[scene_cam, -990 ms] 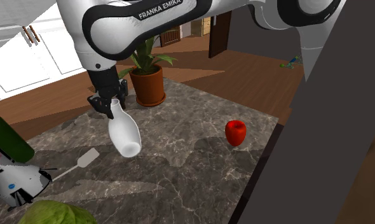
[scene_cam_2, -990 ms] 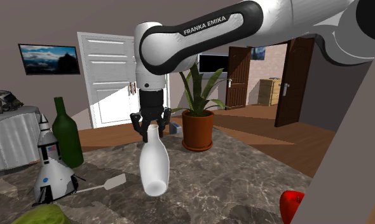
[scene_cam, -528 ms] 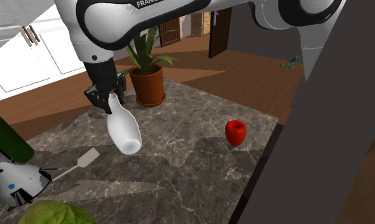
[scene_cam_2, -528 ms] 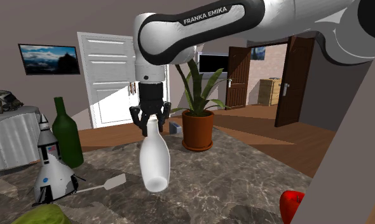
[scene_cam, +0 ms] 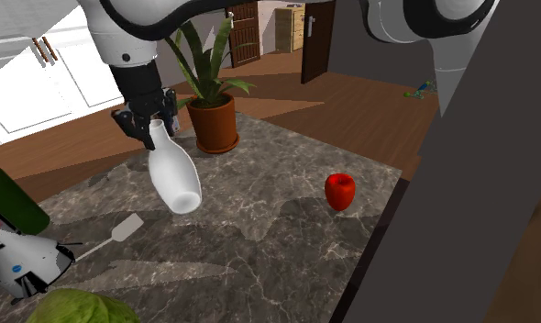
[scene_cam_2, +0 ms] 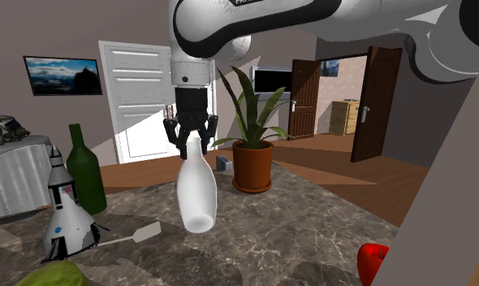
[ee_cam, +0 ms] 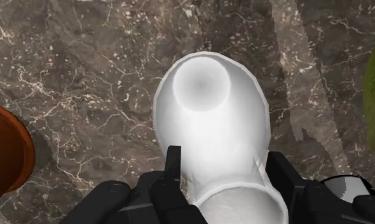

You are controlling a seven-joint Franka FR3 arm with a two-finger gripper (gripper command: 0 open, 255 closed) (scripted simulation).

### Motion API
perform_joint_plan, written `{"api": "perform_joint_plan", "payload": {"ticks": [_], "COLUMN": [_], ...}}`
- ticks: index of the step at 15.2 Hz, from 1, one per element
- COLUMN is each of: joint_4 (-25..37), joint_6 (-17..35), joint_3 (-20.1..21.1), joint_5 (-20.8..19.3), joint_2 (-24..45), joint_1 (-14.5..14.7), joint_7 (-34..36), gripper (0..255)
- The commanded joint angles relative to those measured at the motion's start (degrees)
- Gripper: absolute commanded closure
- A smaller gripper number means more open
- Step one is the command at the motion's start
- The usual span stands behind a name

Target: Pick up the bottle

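A plain white bottle (scene_cam: 173, 174) (scene_cam_2: 196, 192) (ee_cam: 211, 121) hangs in the air above the dark marble table (scene_cam: 259, 248), its base tilted toward the camera. My black gripper (scene_cam: 148, 124) (scene_cam_2: 192, 136) (ee_cam: 221, 175) is shut on the bottle's neck, one finger on each side. In the wrist view the bottle's round base points down at the marble. The bottle's shadow lies on the table below it.
A potted plant (scene_cam: 210, 105) (scene_cam_2: 251, 154) stands just behind the bottle. A red apple (scene_cam: 339, 190) lies toward the table's right edge. A green bottle (scene_cam_2: 85, 171), a toy rocket (scene_cam_2: 66, 213), a white spatula (scene_cam: 115, 234) and a green cabbage (scene_cam: 76, 307) sit at the left.
The gripper has risen steadily with the white bottle in it, lifting it higher above the marble and slightly toward the shoulder view's left.
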Motion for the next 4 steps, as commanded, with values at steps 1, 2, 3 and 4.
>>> {"api": "perform_joint_plan", "payload": {"ticks": [1,2,3,4], "joint_4": [1.8,2.7,2.9,2.9], "joint_6": [-1.6,-2.4,-2.6,-2.6], "joint_3": [0.0,0.0,0.0,0.0], "joint_5": [0.0,-0.1,-0.1,-0.1], "joint_2": [0.1,0.3,0.3,0.3], "joint_1": [0.2,0.4,0.4,0.4], "joint_7": [-0.2,-0.2,-0.2,-0.2], "gripper": [255,255,255,255]}}
